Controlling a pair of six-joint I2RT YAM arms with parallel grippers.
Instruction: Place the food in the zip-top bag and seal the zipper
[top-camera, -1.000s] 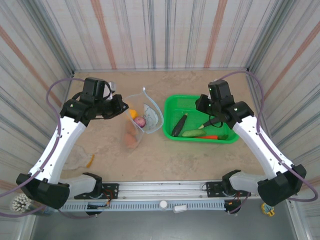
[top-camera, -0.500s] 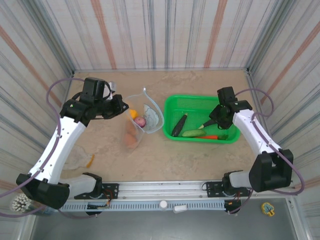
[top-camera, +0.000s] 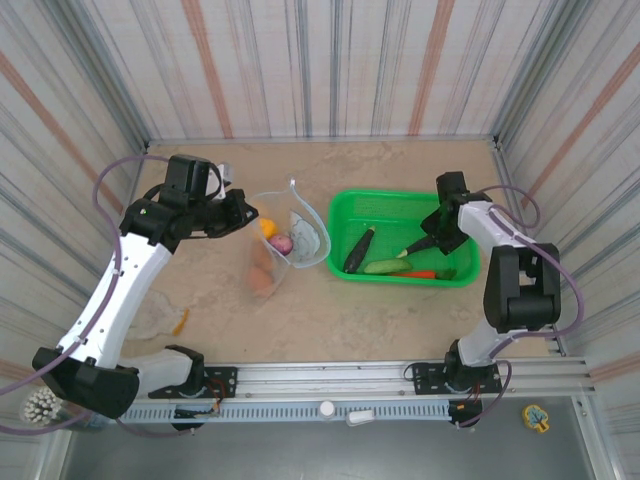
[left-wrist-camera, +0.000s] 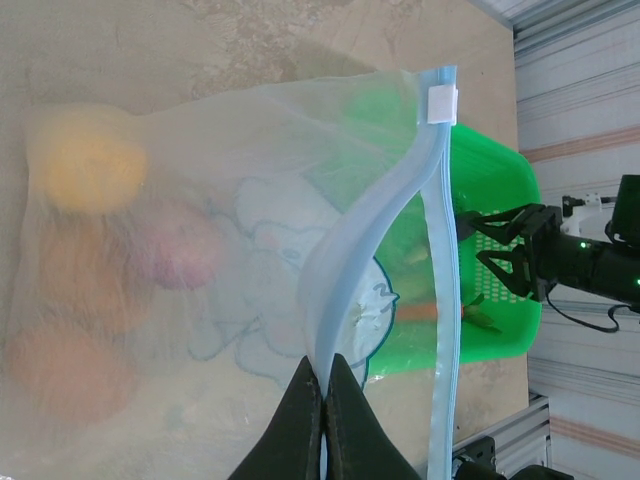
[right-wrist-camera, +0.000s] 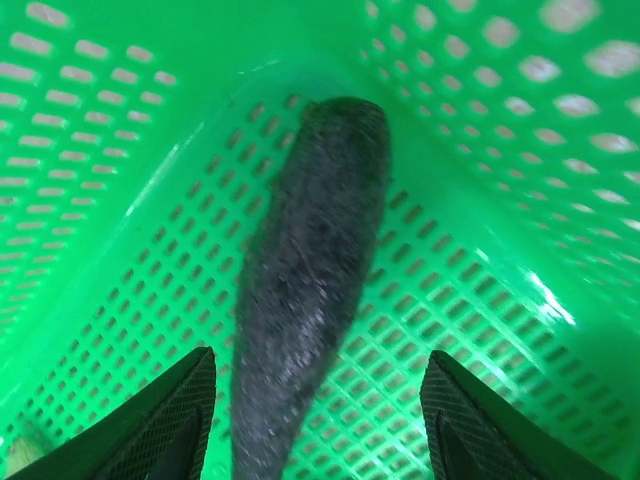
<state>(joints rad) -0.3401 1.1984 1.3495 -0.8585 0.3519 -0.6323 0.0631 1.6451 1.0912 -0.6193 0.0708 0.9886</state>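
- The left pincer (left-wrist-camera: 322, 375) is squeezing together on one lip of the zip-top bag (left-wrist-camera: 250, 230), right at the light blue zipper (left-wrist-camera: 443, 280). It is holding the mouth open toward the right.
- The bag is sitting on the surface (top-camera: 340, 310), just left of the green basket (top-camera: 400, 205).
- A yellow piece (left-wrist-camera: 85, 170), a pink ball (left-wrist-camera: 180, 250) and an orange round piece (left-wrist-camera: 60, 365) are lying inside the bag.
- The right pincer (right-wrist-camera: 318, 355) is reaching down into the basket with its fingers apart, one on each side of the dark eggplant (right-wrist-camera: 300, 270). It is not squeezing it yet.
- A green cucumber (top-camera: 387, 266) and an orange carrot (top-camera: 420, 274) are waiting in the near part of the basket.
- The eggplant is looking small, light and hard, and maybe a bit slippery. Grabbing it across its fat middle is looking safest.
- The bag is thin and floppy, so it is needing a hold on its stiffer zipper edge.
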